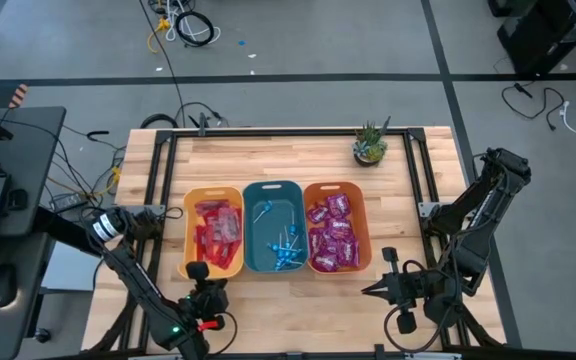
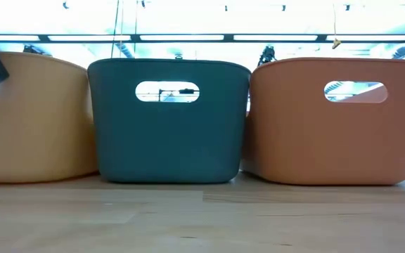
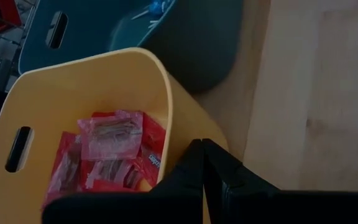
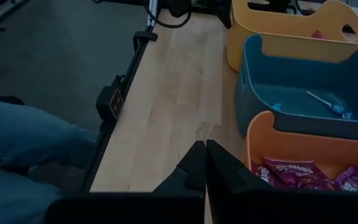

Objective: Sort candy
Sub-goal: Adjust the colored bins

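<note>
Low view – the bin walls hide all the candy [image 1: 331,235]; the yellow bin [image 2: 34,119] is cut off at the edge

Three smooth plastic bins sit in a row on the pale, light-grained wooden table [image 1: 298,150]: a yellow plastic bin [image 1: 190,235], a dark teal plastic bin [image 1: 273,195] and an orange plastic bin [image 1: 360,215]. The flat packets [image 1: 218,232] in the yellow one are bright red with white lettering. The tiny lollipops [image 1: 286,252] in the teal one are blue on white sticks. The shiny packets [image 1: 333,232] in the orange one are purple-magenta. A small potted plant [image 1: 370,145] is green, and the table's frame [image 1: 163,170] is black.
</note>
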